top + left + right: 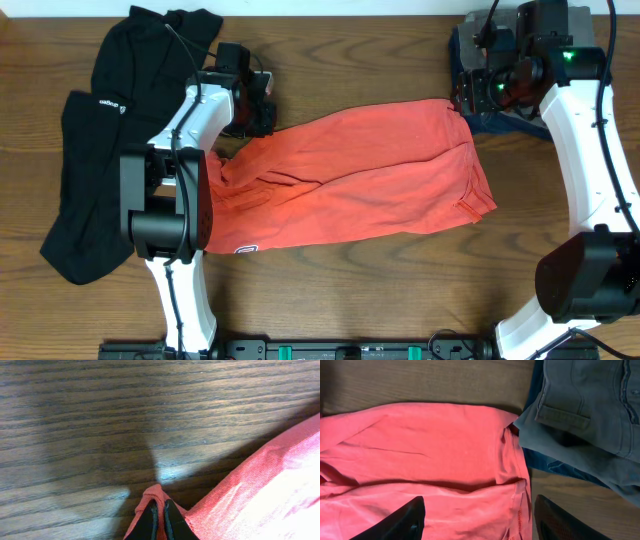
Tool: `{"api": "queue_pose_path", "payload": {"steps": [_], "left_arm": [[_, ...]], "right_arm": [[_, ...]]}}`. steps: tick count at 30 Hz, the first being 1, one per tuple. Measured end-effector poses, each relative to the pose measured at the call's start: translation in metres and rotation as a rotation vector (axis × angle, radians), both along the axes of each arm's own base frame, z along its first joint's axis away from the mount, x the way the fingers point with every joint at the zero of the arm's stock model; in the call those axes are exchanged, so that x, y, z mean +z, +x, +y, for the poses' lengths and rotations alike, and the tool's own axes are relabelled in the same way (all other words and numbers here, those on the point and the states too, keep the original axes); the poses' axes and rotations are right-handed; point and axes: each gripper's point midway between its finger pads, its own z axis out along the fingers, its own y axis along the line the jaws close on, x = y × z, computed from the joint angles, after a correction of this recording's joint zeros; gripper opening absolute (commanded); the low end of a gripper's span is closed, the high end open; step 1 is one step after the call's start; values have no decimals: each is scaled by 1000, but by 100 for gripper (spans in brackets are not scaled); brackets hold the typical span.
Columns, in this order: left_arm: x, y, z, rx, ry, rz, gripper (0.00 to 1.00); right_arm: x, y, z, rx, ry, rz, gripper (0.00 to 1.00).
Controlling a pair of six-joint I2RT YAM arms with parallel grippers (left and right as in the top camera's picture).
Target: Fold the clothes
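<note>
So my left claw (160, 512) was pinched tight on an edge of the shirt (370, 180) (a small red fold between the tips), probably to lift it for folding. The shirt lay across the table (340, 300), with my right claw (477, 520) spread wide over its far end.

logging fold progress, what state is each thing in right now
coral-red T-shirt, spread out, wrinkled, left edge pinched
left gripper, shut on the T-shirt's edge
right gripper, open above the T-shirt's right hem, holding nothing
black garment, rumpled, untouched
grey trousers, folded, stacked on blue denim
</note>
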Motion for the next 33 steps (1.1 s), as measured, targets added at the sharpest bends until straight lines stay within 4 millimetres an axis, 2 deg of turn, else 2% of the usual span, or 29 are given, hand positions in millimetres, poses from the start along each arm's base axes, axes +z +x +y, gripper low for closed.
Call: {"api": "queue_pose_path", "payload": {"steps": [3, 6, 10, 12, 14, 17, 20, 21, 27, 30, 33], "left_arm": [[13, 11, 3, 5, 23, -24, 6], [47, 37, 6, 10, 47, -107, 6], [110, 76, 10, 16, 80, -271, 6], [130, 83, 12, 20, 94, -314, 6], [138, 84, 14, 22, 104, -320, 6], [131, 70, 15, 15, 123, -258, 6], [118, 44, 15, -1, 146, -142, 6], [112, 28, 14, -13, 156, -77, 6], [98, -37, 9, -32, 187, 185, 6], [90, -57, 11, 6, 196, 278, 6], [73, -75, 20, 62, 235, 365, 6]], "right_arm": [[0, 0, 0, 0, 0, 0, 68], [0, 0, 0, 0, 0, 0, 68], [0, 0, 0, 0, 0, -2, 68], [0, 0, 0, 0, 0, -1, 68], [0, 0, 0, 0, 0, -1, 68], [0, 0, 0, 0, 0, -2, 68], [0, 1, 0, 0, 0, -3, 68], [0, 1, 0, 0, 0, -3, 68], [1, 1, 0, 0, 0, -5, 68], [0, 1, 0, 0, 0, -5, 68], [1, 1, 0, 0, 0, -5, 69]]}}
